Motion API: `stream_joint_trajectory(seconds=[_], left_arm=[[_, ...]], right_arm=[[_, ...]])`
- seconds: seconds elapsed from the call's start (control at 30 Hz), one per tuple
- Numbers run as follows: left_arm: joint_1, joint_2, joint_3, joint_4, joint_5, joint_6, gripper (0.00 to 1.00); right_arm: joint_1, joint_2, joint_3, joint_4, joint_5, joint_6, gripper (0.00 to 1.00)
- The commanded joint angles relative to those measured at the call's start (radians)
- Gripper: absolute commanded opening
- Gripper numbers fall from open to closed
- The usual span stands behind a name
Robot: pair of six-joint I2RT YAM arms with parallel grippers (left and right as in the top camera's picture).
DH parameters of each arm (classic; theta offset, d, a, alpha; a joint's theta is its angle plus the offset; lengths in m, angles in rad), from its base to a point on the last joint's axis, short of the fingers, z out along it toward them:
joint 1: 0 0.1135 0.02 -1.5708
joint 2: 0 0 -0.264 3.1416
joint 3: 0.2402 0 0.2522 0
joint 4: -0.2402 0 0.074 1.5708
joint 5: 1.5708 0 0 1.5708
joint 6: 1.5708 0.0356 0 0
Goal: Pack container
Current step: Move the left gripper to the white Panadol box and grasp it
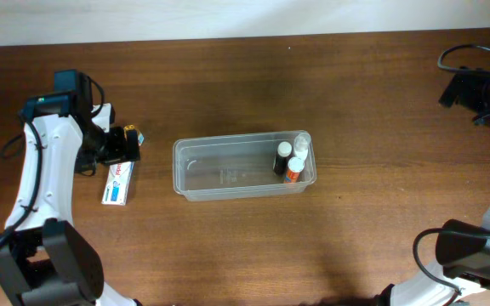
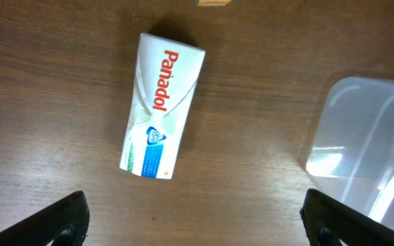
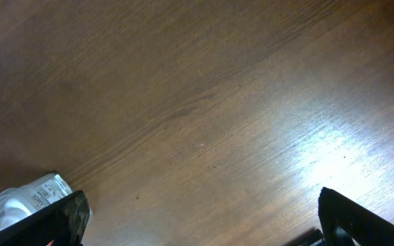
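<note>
A white cardboard carton (image 2: pixel 161 106) with a blue-and-green end band lies flat near the left edge of the brown wooden counter (image 1: pixel 245 246). The brand name "Panadol" runs in red letters along its upper face. The round blue emblem and the fine print on the band are too small to read. The white label (image 3: pixel 43 193) on the clear bottle (image 3: pixel 5 208) is illegible. So are the labels of the small bottles (image 1: pixel 289 161) in the clear plastic rectangular tub (image 1: pixel 228 140) at mid-counter.

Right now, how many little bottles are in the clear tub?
3, all at the right end of the container: a pale bottle in the far corner, a dark bottle beside it, an orange bottle nearer the front. None seems hidden.
</note>
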Motion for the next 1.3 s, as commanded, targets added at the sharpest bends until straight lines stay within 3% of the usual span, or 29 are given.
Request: stream_joint_trajectory(seconds=[0.0,0.13,0.23,0.33,0.8,1.27], left_arm=[[0.021,0.051,0.005,-0.012,-0.008,0.073,0.99],[0.033,0.120,0.005,-0.027,0.009,0.081,0.99],[0.034,0.157,0.005,-0.025,0.097,0.176,0.99],[0.035,0.196,0.005,-0.020,0.084,0.208,0.99],[0.093,0.270,-0.006,0.067,0.010,0.170,0.99],[0.058,0.270,-0.191,0.257,-0.083,0.121,0.99]], right_arm=[[-0.007,-0.003,0.003,-0.005,-0.002,0.010,0.99],[-0.007,-0.003,0.003,-0.005,-0.002,0.010,0.98],[-0.007,-0.003,0.003,-0.005,-0.002,0.009,0.98],[-0.007,-0.003,0.003,-0.005,-0.002,0.009,0.98],[-0.007,-0.003,0.003,-0.005,-0.002,0.010,0.98],[-0.007,-0.003,0.003,-0.005,-0.002,0.009,0.98]])
